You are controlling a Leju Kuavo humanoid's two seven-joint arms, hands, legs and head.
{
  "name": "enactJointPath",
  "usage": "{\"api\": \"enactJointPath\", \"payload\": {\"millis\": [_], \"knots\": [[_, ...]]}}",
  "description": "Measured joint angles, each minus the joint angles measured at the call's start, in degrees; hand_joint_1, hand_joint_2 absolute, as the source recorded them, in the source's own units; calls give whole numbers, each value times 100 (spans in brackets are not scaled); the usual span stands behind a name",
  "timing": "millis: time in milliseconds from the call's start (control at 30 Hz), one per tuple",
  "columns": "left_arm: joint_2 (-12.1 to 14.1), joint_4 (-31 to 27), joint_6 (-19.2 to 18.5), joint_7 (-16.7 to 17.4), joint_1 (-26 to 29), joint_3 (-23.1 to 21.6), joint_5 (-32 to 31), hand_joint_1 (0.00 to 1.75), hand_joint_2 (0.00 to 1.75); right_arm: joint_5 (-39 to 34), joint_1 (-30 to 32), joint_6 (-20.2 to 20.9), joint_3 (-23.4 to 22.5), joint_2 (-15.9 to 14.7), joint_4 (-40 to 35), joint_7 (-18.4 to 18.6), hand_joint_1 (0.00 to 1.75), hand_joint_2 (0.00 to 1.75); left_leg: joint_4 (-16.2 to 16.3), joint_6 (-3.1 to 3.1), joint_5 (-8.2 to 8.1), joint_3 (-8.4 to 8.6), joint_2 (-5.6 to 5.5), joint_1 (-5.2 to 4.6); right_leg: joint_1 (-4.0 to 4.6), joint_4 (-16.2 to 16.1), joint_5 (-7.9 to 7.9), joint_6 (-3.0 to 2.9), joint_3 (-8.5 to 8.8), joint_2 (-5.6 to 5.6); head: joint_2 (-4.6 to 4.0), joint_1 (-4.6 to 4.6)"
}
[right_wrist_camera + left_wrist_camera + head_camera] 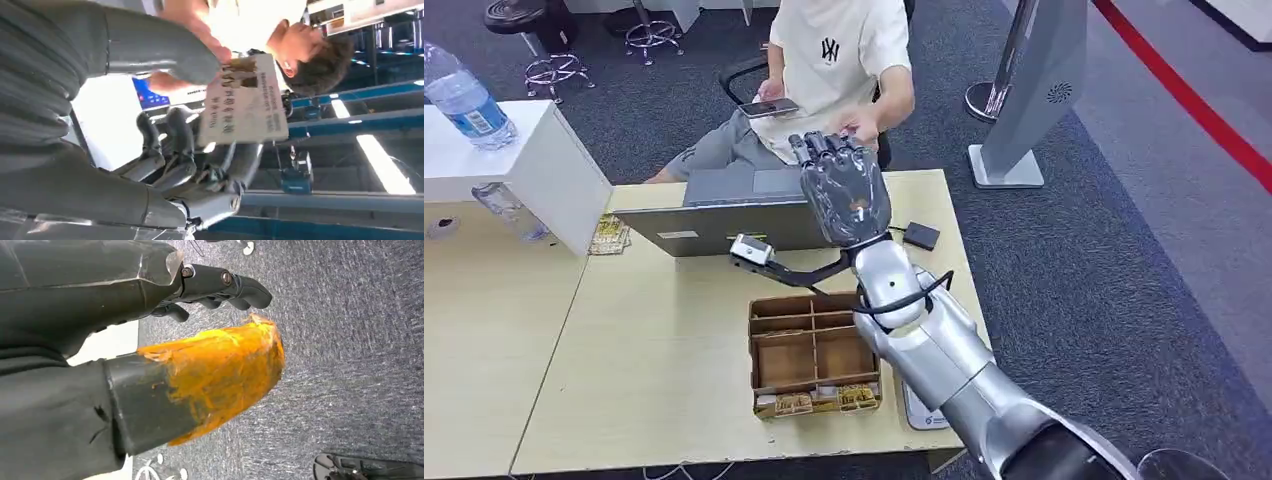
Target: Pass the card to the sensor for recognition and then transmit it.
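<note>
My right hand (844,190) is raised over the far side of the table (654,350), stretched toward a seated person (834,60). In the right wrist view a pale printed card (247,102) stands between my right hand's (175,150) thumb and fingers, and the person's fingers (220,50) touch the card's edge next to my thumb. The person's hand (861,124) sits just past my fingertips. A small black box (921,236) lies on the table right of my wrist. My left hand (200,340) hangs over grey carpet with nothing in it, its thumb wrapped in orange tape.
A grey laptop (724,215) stands open between me and the person. A wooden compartment tray (814,355) sits near the table's front. The person's other hand holds a phone (769,107). A water bottle (469,105) stands on a white box at the left; a grey stand (1029,100) is on the right.
</note>
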Motion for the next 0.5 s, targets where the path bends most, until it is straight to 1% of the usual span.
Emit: {"api": "enactJointPath", "payload": {"millis": [100,167,233,300,400,500], "knots": [[0,0,11,13,0,0,-2,0,0,0,101,-2,96,-105,-110,48,0,175,0,0,0,0,-1,0,0,-1,0,0,-2,0,0,0],[0,0,20,24,3,0,0,0,0,0,233,-2,118,-177,-327,26,0,175,0,0,-1,-1,-1,0,0,-1,0,0,-2,0,0,0],[0,0,44,24,3,0,9,0,0,-22,466,-2,77,-199,-654,-193,0,175,0,-2,-2,-2,0,0,0,-1,-1,0,-3,0,0,0],[-4,0,76,31,3,0,26,0,0,-105,853,-4,-70,-194,-1142,-702,0,175,-1,-2,-3,-4,-2,1,1,-1,-2,0,-3,-3,0,0],[-7,0,129,61,5,0,55,0,0,-254,1335,-7,-267,-113,-1642,-1356,0,175,-2,-2,-4,-6,-3,1,1,-1,-3,-1,-6,-3,0,0],[-11,0,179,63,5,2,125,0,0,-492,1905,-7,-577,98,-2150,-2237,0,175,-2,-2,-4,-7,-3,2,1,-1,-5,0,-6,-4,0,0]]}}
